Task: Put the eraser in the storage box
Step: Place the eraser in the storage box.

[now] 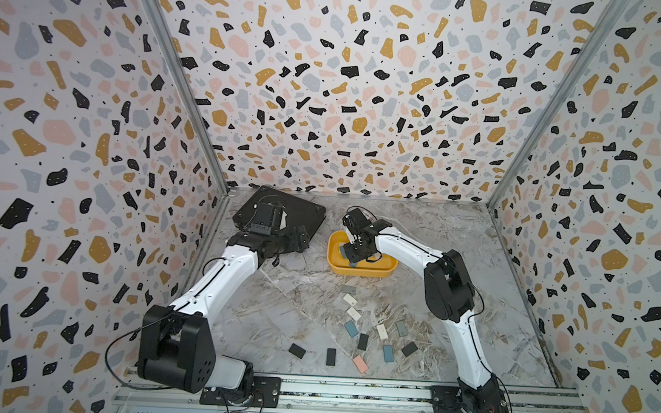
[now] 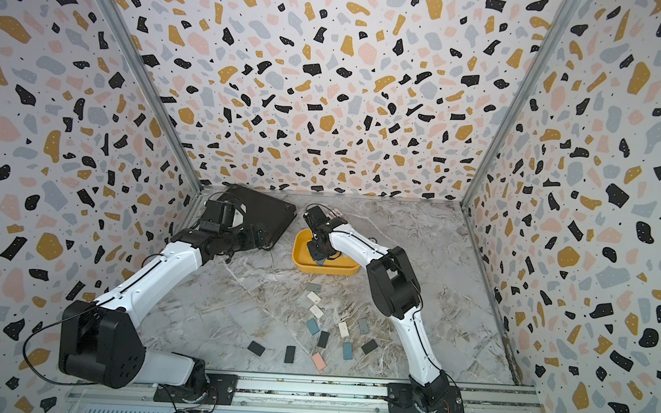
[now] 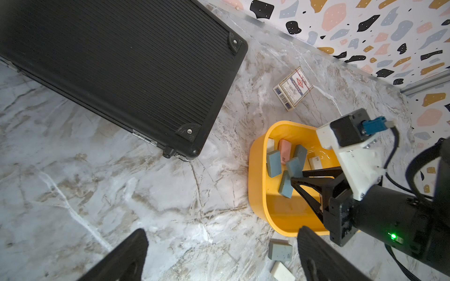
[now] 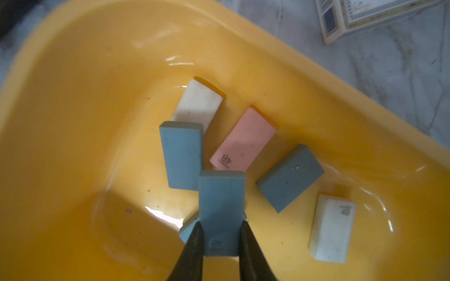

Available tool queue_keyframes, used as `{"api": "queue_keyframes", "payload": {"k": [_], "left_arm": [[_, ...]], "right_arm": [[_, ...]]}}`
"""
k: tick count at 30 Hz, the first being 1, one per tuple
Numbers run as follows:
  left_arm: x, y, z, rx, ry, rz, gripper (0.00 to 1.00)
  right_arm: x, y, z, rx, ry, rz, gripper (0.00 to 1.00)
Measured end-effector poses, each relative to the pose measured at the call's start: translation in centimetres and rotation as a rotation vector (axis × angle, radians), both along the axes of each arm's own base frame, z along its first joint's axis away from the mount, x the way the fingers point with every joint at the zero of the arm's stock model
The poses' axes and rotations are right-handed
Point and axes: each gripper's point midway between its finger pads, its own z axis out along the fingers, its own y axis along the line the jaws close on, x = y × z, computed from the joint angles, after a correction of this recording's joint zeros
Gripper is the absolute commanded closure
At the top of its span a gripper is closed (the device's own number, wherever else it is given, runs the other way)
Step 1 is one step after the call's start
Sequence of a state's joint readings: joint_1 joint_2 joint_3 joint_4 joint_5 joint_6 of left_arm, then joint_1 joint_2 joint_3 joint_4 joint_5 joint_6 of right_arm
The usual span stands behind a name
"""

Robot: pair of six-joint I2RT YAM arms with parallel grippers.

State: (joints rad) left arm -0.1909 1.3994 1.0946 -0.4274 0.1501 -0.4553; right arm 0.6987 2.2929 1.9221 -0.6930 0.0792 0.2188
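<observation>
The right gripper [image 4: 220, 239] clamps the blue eraser [image 4: 221, 202], lengthwise at twelve o'clock from the jaws, seemingly clear of the storage box [image 4: 73, 102] floor. The left gripper [image 3: 220, 258] gapes empty.

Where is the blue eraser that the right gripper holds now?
In the right wrist view, the blue eraser is clamped in the right gripper, inside the storage box, next to the pink eraser.

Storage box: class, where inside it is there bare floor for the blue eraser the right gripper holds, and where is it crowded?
Free: the bare floor between the flat blue eraser and the curved wall of the storage box. Crowded: around the right gripper, whose held eraser hangs among a pink eraser, a white eraser and a grey eraser.
</observation>
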Motion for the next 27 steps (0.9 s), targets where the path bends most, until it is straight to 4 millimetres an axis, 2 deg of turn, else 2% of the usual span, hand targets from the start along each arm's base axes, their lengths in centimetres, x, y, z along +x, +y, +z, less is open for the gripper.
{"api": "queue_keyframes", "payload": {"k": [3,20,27], "left_arm": [[0.0,0.0,0.0,0.0,0.001,0.0,0.04],[-0.1,0.0,-0.1,0.006,0.005,-0.005,0.04],[-0.1,0.0,-0.1,0.006,0.006,-0.006,0.04]], "right_arm": [[0.2,0.0,-0.7,-0.003,0.008,-0.002,0.77],[1.8,0.4,0.3,0.015,-0.036,-0.017,0.72],[2.6,0.6,-0.2,0.011,-0.046,-0.024,0.71]]}}
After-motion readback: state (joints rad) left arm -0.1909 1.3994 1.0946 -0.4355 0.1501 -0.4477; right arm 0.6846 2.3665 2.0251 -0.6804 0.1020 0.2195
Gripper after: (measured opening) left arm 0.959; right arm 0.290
